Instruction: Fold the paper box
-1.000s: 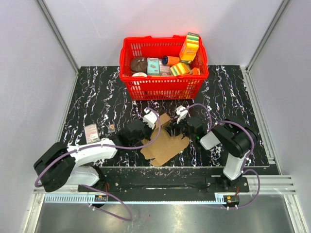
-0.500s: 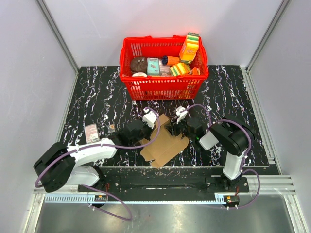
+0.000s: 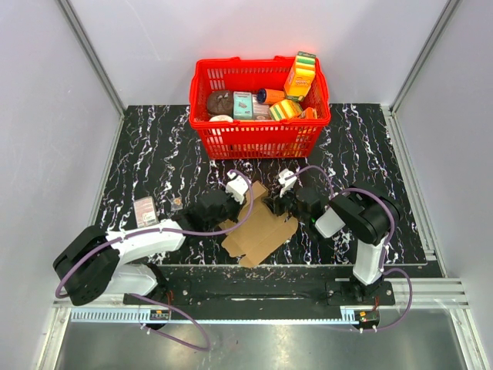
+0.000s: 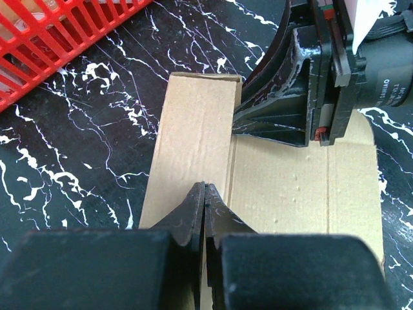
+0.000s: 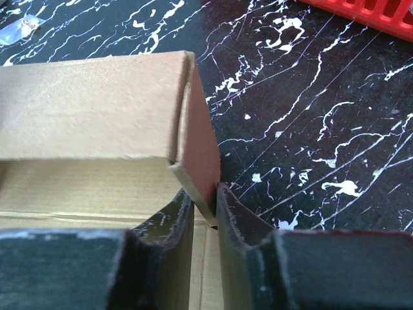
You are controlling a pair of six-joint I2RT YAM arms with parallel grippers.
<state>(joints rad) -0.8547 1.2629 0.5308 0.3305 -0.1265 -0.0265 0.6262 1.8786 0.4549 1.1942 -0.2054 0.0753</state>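
The paper box (image 3: 258, 229) is a brown cardboard sheet lying partly folded on the black marble table between my two arms. My left gripper (image 3: 232, 211) is shut, its tips (image 4: 204, 187) resting on a crease of the cardboard (image 4: 297, 187) beside a narrow raised panel. Across from it, my right gripper (image 3: 272, 206) has its jaws nearly together on the edge of an upright side flap (image 5: 197, 139); the flap sits between the fingers (image 5: 205, 194). A folded-over top panel (image 5: 90, 97) lies to its left. The right gripper's fingers (image 4: 310, 84) show in the left wrist view.
A red plastic basket (image 3: 258, 140) full of colourful packages stands behind the box, and its wall (image 4: 51, 32) is close to my left gripper. A small packet (image 3: 145, 210) and a tiny object (image 3: 177, 203) lie to the left on the table.
My right gripper's jaws have narrowed onto the upright flap. The cardboard has shifted slightly to the left. The left gripper has stayed shut in place.
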